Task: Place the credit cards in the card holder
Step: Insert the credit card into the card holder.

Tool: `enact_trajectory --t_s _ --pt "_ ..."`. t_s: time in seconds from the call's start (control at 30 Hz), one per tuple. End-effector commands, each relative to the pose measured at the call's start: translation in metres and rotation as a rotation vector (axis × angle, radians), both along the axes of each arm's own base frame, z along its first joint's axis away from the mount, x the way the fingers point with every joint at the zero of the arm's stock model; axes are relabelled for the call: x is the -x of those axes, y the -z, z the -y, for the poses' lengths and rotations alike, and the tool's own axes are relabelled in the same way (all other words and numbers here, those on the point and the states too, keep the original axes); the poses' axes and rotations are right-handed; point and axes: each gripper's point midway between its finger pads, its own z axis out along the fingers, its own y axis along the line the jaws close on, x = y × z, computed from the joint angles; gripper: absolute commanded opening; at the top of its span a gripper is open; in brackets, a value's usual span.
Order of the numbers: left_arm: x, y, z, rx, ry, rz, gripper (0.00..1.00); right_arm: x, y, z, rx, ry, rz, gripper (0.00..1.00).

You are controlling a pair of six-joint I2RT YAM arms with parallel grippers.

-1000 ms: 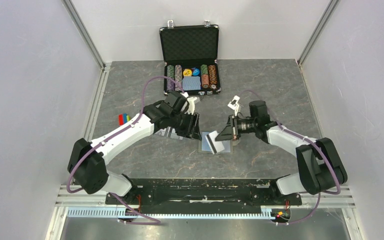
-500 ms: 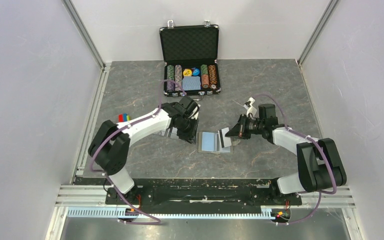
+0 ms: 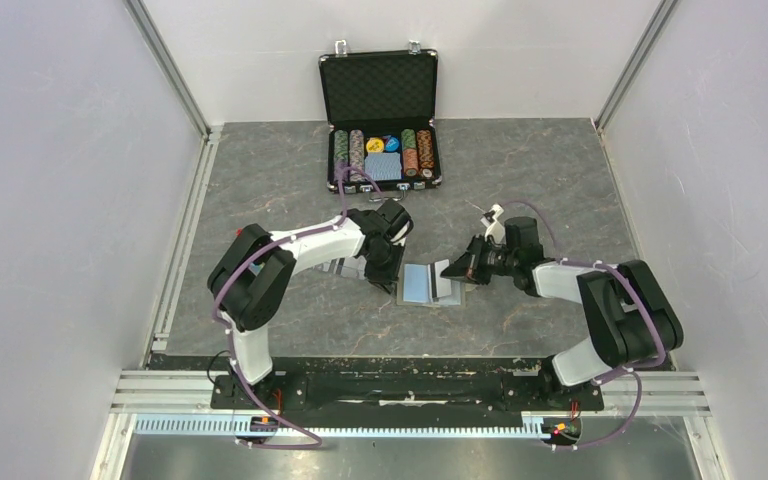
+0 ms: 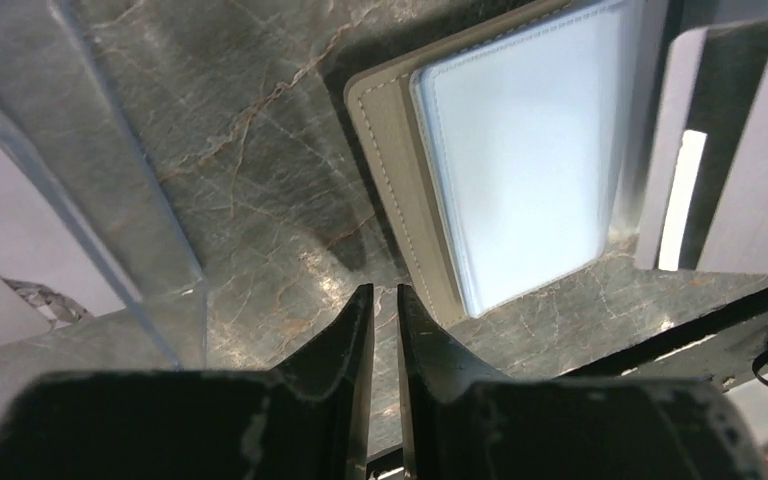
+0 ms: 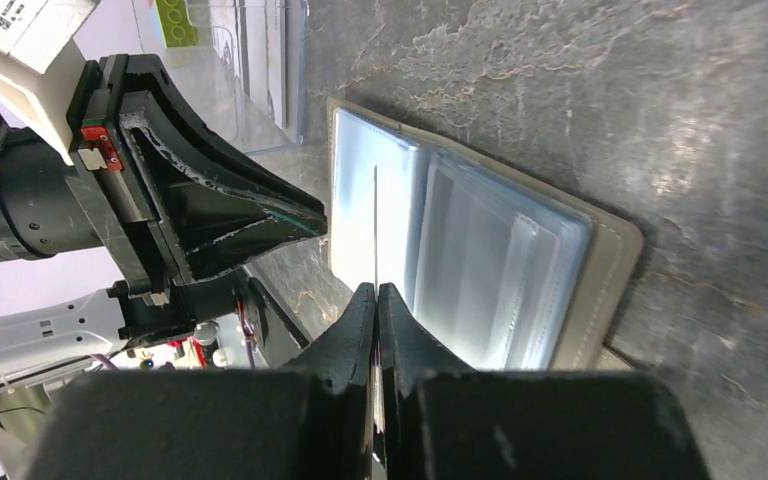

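Card [image 5: 375, 228] edge-on above card holder [image 5: 500, 270]; left gripper [image 4: 385, 297] perhaps against it

I work on a dark grey stone-veined worktop [image 3: 560, 160] filling the middle of the frame. Plain pale lilac-white wall panels [image 3: 60, 150] close it in at left, right and top, joined by slanting silver metal corner rails [image 3: 166, 65]. A ribbed silver metal rail [image 3: 360, 426] crosses the bottom edge. Light falls evenly.

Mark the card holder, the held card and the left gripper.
card holder [image 4: 520, 150]: left wrist view, on its light blue lining.
card [image 4: 760, 195]: left wrist view, on its pale back.
left gripper [image 4: 381, 295]: left wrist view, midway between its fingertips.
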Motion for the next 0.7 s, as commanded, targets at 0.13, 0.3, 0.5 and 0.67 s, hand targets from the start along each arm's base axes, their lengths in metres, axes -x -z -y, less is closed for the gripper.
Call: enact_trajectory --t_s 0.13,0.3,0.5,0.67 --pt "-0.006 0.005 0.024 0.013 -0.003 0.010 0.17 -0.015 0.004 -0.008 0.033 0.028 0.052 0.00" --pt "-0.002 0.012 0.024 -0.004 -0.001 0.000 0.15 -0.017 0.009 -0.003 0.071 0.032 0.061 0.00" --pt "-0.001 0.017 0.022 -0.020 0.001 -0.009 0.14 -0.019 0.002 -0.003 0.078 0.018 0.090 0.00" --pt "0.000 0.020 0.021 -0.030 0.009 -0.016 0.14 -0.026 -0.010 -0.003 0.107 -0.001 0.124 0.00"
